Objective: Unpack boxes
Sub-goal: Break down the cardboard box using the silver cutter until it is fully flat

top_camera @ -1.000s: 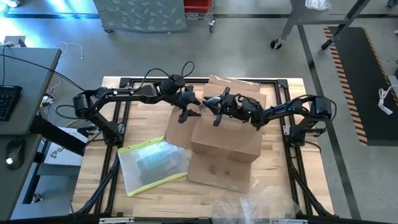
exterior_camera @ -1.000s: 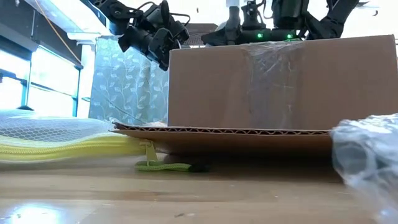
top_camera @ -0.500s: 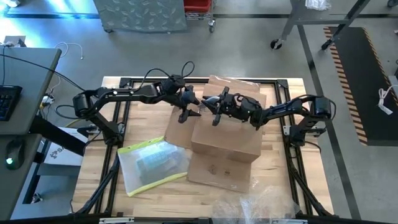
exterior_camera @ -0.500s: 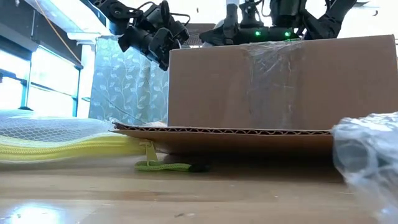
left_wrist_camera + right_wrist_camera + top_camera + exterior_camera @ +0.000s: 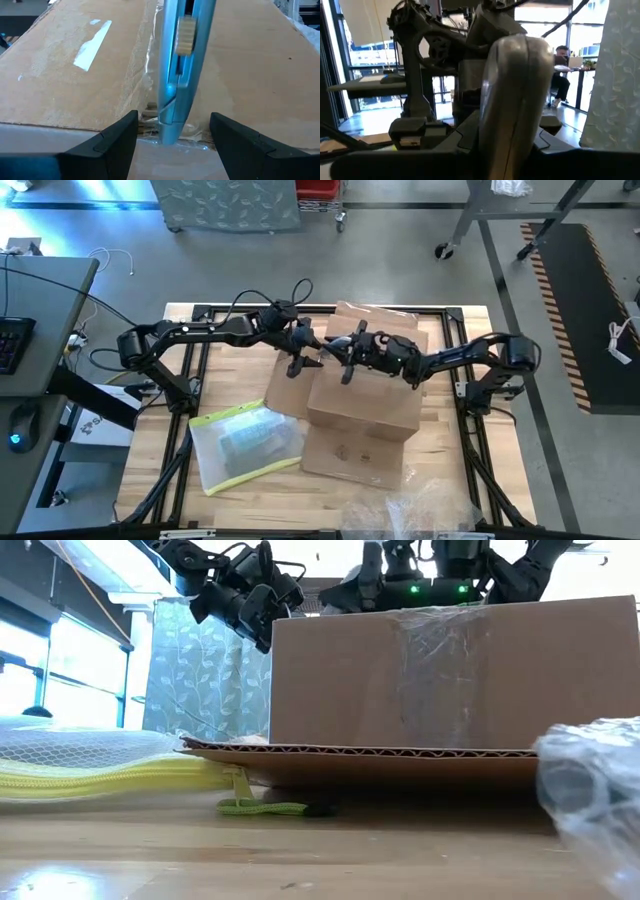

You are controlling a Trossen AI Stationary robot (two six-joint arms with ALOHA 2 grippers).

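Observation:
The brown cardboard box [image 5: 365, 400] stands mid-table with its near flap jutting out just above the wood. A taped seam [image 5: 150, 75] runs along its top. My right gripper [image 5: 345, 363] reaches over the top from the right, shut on a blue-grey utility knife [image 5: 175, 75]. The knife's tip [image 5: 165, 134] is at the seam's left end. My left gripper [image 5: 303, 360] hangs open at the box's upper left edge [image 5: 275, 630]. Its fingers [image 5: 117, 137] stand on either side of the knife tip, touching nothing that I can see. My right gripper pinches the knife's rounded grey handle [image 5: 515, 100] between its two fingers, which lie along the handle. It comes roughly level from the table's right. The knife slants down toward the box's left edge, with its tip on the tape seam [image 5: 161, 140].
A clear sleeve with a yellow edge [image 5: 245, 445] lies on the table left of the box, its green zipper pull [image 5: 260, 807] toward the near edge. Crinkly plastic film [image 5: 420, 505] sits at the near right. Black frame rails [image 5: 190, 380] border the table.

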